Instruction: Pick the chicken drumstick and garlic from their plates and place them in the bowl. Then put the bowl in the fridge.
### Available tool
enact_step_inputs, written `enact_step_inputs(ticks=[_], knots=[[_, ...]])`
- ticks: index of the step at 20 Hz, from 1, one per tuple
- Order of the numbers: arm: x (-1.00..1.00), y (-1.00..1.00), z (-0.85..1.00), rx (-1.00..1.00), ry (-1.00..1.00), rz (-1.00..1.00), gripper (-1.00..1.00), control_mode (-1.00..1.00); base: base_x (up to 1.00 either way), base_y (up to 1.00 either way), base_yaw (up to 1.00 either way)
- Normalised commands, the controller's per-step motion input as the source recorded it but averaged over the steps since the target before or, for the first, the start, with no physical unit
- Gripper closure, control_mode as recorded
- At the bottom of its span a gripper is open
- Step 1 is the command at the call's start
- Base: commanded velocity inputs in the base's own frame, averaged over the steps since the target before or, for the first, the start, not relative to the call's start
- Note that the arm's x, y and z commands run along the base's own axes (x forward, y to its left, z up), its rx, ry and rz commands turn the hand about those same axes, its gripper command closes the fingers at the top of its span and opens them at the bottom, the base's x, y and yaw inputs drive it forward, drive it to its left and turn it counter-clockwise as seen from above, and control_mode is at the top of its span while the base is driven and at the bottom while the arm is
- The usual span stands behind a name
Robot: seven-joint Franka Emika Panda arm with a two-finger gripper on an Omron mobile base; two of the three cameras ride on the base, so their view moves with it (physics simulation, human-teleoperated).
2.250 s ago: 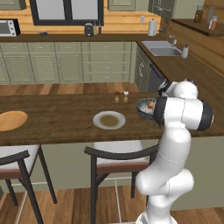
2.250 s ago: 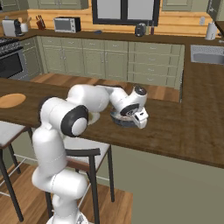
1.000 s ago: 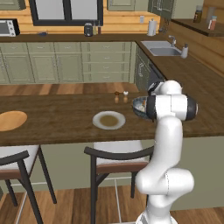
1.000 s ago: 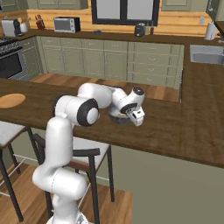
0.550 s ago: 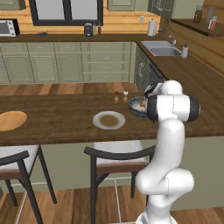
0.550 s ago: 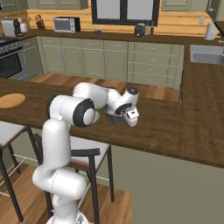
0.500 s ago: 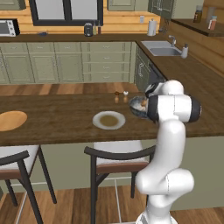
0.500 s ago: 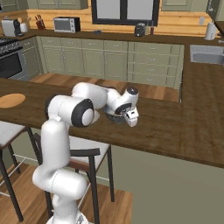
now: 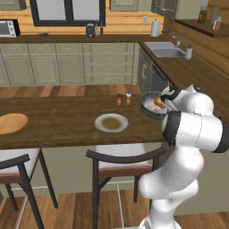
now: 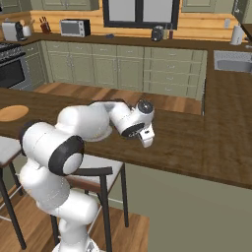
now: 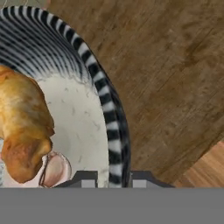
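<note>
The dark striped bowl (image 9: 150, 106) sits at the right end of the wooden counter, seemingly raised a little and tilted. In the hand view its rim (image 11: 105, 100) runs down between my fingertips, and my gripper (image 11: 114, 179) is shut on that rim. Inside lie the golden-brown chicken drumstick (image 11: 24, 127) and, beside it, the pale garlic (image 11: 54, 170). From the left base the drumstick (image 9: 159, 103) shows in the bowl, with my gripper (image 9: 168, 95) at its right edge. In the right base view my hand and gripper (image 10: 145, 136) cover the bowl. Both plates are bare: grey-white (image 9: 111, 122) and orange wooden (image 9: 11, 123).
Two small shakers (image 9: 123, 99) stand on the counter just left of the bowl. Two stools (image 9: 120, 161) are tucked under the counter's near edge. A sink (image 9: 167, 49) lies on the back right counter. The wooden plate (image 10: 14, 112) marks the counter's far left.
My arm has folded, its elbow swinging out to the right in the left base view. The hand stays clamped on the bowl's rim, and the bowl has shifted slightly and tipped.
</note>
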Motion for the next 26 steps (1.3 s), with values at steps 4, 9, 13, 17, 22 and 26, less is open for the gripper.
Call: enact_step_inputs(ticks=[4, 9, 13, 17, 22, 26], knots=[[-1.0, 0.02, 0.85, 0.0, 0.0, 0.0, 1.0, -1.0, 0.0, 0.0, 0.0], [-0.8, 0.25, 0.63, -0.03, 0.0, 0.0, 1.0, -1.0, 0.0, 0.0, 0.0], [-0.59, 0.36, 0.3, -0.05, 0.0, 0.0, 1.0, -1.0, 0.0, 0.0, 0.0], [-0.51, 0.37, 0.2, -0.04, 0.0, 0.0, 1.0, -1.0, 0.0, 0.0, 0.0], [-0.41, 0.28, 0.17, 0.0, 0.0, 0.0, 1.0, 1.0, -0.35, 0.1, 0.0], [0.0, 0.0, 0.0, 0.0, 0.0, 0.0, 1.0, 1.0, -0.92, 0.37, 0.03]])
